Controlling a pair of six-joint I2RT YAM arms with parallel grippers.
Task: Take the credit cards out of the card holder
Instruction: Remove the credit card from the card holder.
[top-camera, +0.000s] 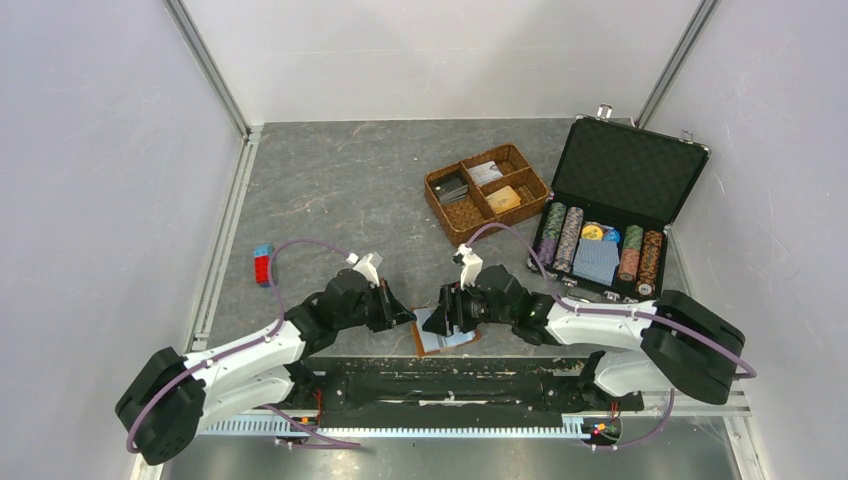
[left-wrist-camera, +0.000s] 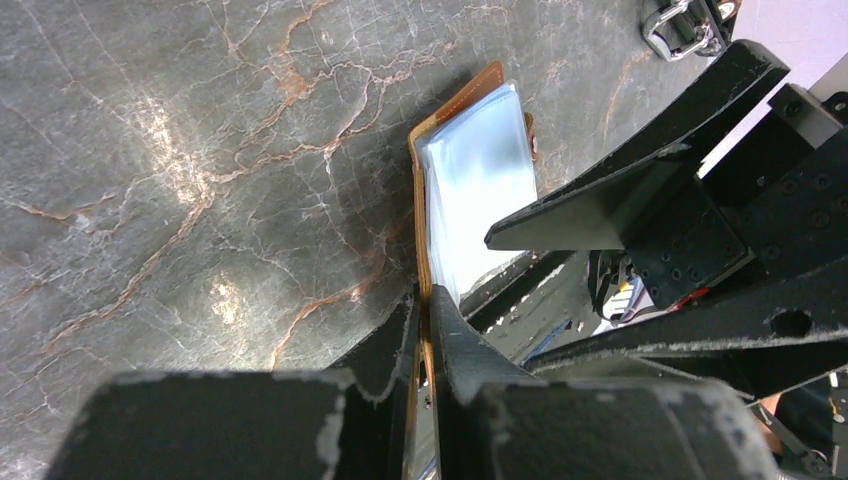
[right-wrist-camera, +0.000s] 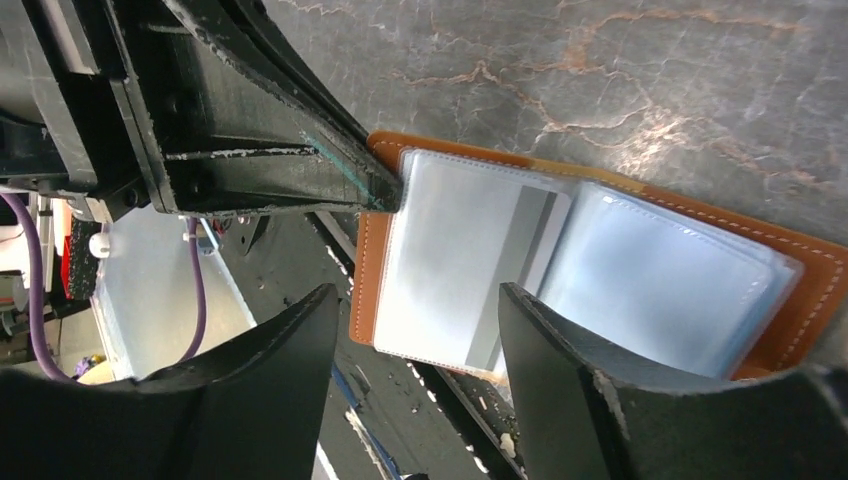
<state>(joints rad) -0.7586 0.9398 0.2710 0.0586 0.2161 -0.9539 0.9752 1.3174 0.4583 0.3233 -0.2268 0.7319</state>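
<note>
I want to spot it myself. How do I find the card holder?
Start at the table's near edge, between the left arm and right arm. The card holder lies open there. It is the only tan leather thing with pale clear sleeves, much smaller than the woven basket and black case farther back.

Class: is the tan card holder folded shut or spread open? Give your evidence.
Spread open: the card holder lies unfolded, clear sleeves facing up, left fingers pinching its edge.
</note>
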